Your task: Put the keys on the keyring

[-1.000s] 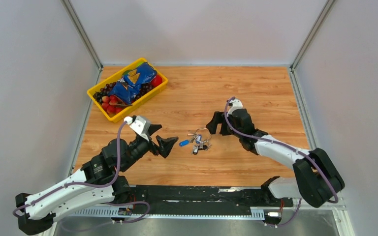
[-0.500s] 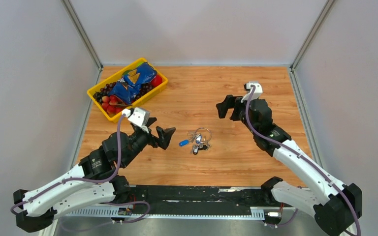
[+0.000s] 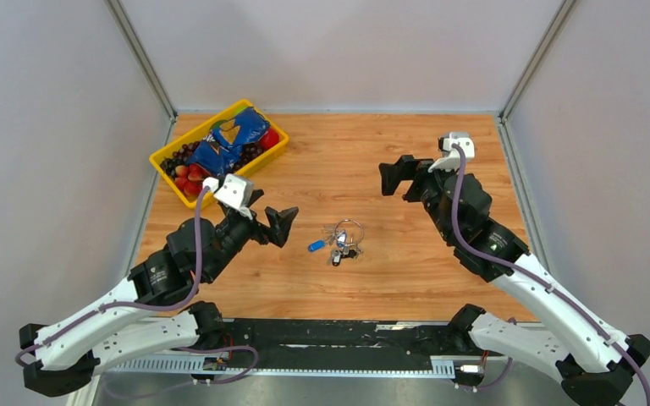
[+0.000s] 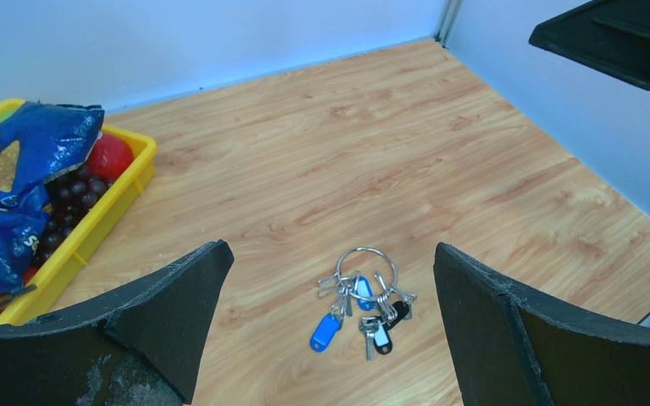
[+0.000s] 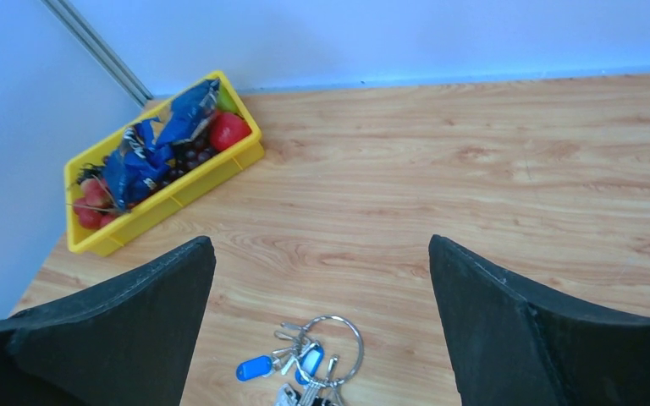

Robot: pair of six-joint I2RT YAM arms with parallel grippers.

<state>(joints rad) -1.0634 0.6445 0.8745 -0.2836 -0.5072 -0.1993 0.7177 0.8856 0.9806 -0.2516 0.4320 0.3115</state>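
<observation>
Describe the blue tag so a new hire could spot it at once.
Near the middle of the wooden table lies a keyring with a cluster of small keys. The blue tag is the oblong plastic piece sticking out of that cluster toward the left gripper, clear of the silver keys and the black-headed one.

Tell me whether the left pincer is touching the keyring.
Apart. The top external view shows bare table between the left pincer and the keyring; the left wrist view agrees, with both fingers clear of it.
</observation>
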